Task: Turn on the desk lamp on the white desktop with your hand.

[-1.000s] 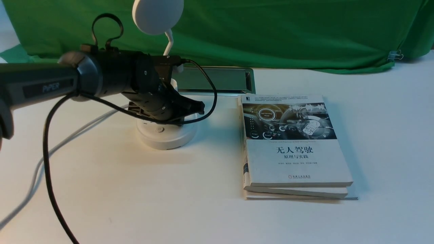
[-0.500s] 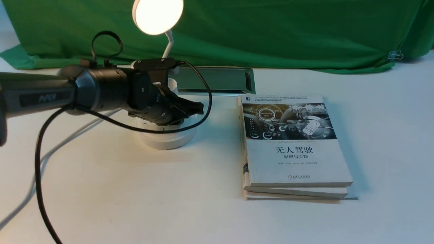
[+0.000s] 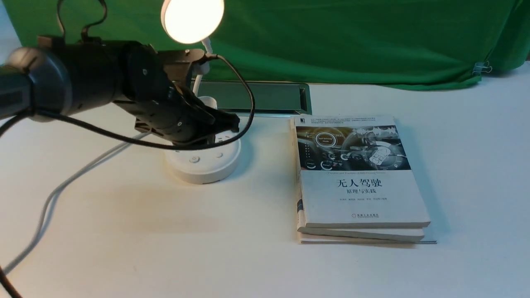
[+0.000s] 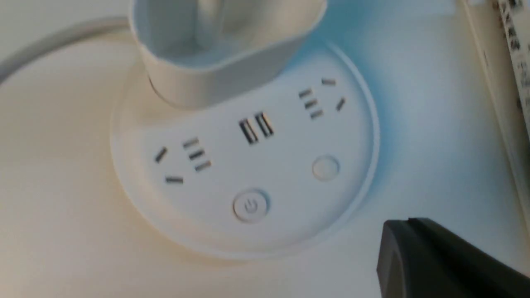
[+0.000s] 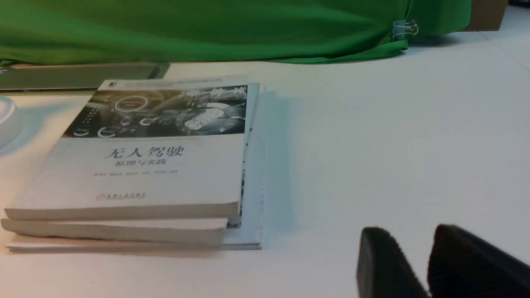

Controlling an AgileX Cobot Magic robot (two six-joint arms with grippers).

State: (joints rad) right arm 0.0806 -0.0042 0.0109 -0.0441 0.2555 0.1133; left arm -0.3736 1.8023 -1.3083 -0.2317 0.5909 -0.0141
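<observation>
Desk lamp (image 3: pixel 193 20) lit on the white desk (image 3: pixel 165 248).
Near its 2-button base (image 4: pixel 285 198), the left jaws are closed together; the right jaws are parted narrowly.

One lamp (image 3: pixel 193 20), two buttons (image 4: pixel 251 205), one clip (image 3: pixel 481 68)
</observation>
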